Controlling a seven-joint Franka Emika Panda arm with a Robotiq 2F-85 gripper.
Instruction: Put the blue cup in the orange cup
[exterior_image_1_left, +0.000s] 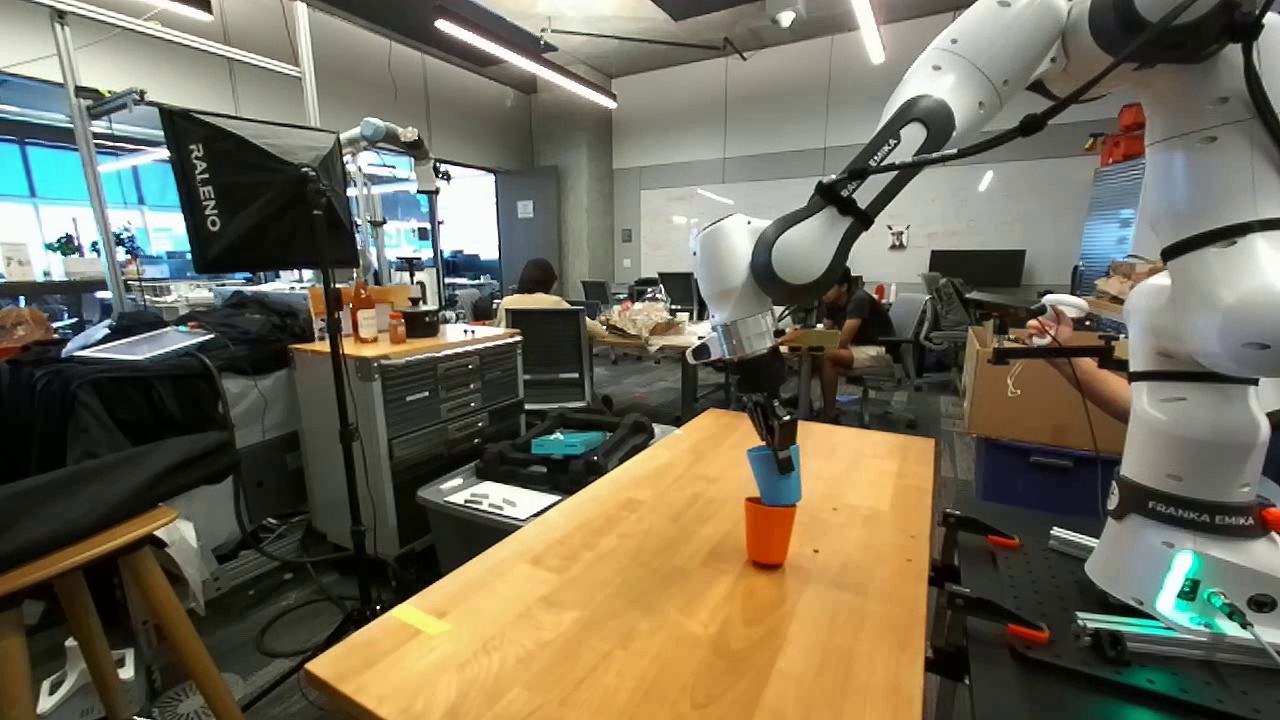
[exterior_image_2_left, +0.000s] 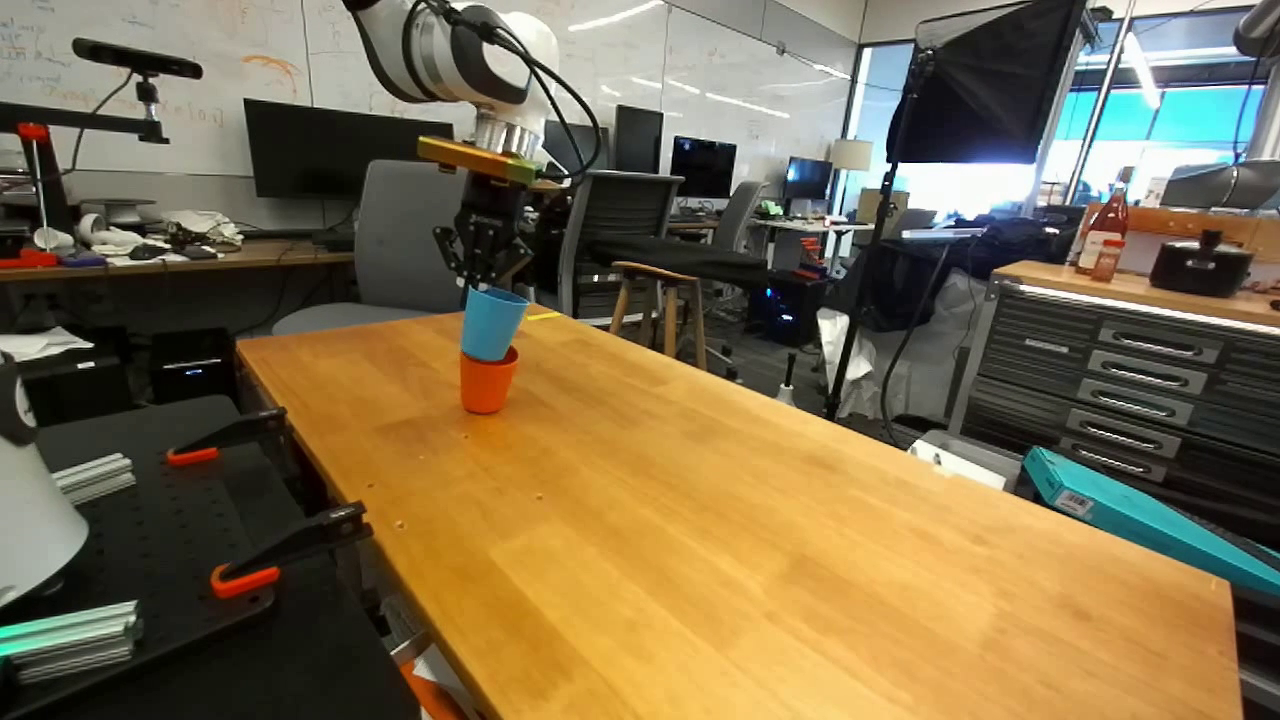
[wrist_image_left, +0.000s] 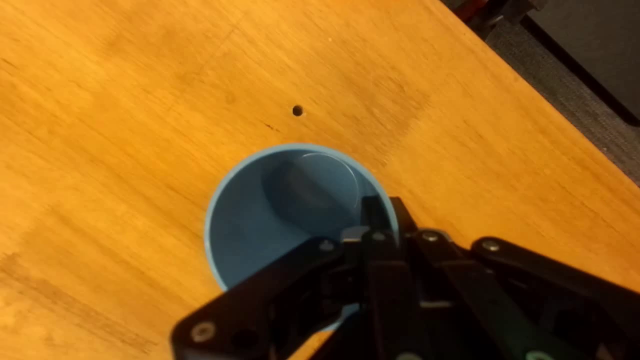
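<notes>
The blue cup (exterior_image_1_left: 773, 482) is held by one side of its wall and tilts slightly, open end up. It sits directly above the orange cup (exterior_image_1_left: 770, 532), which stands upright on the table. In an exterior view the blue cup (exterior_image_2_left: 493, 322) has its base at the rim of the orange cup (exterior_image_2_left: 487, 386); I cannot tell how far inside it is. My gripper (exterior_image_1_left: 784, 458) is shut on the blue cup's wall. In the wrist view one finger of the gripper (wrist_image_left: 390, 215) is inside the blue cup (wrist_image_left: 250, 225) and one outside. The orange cup is hidden there.
The wooden table (exterior_image_2_left: 700, 520) bears the orange cup. Black clamps with orange ends (exterior_image_2_left: 290, 550) grip the table edge on the robot's side. A softbox light on a stand (exterior_image_1_left: 260, 190) and a drawer cabinet (exterior_image_1_left: 420, 400) stand beyond the table.
</notes>
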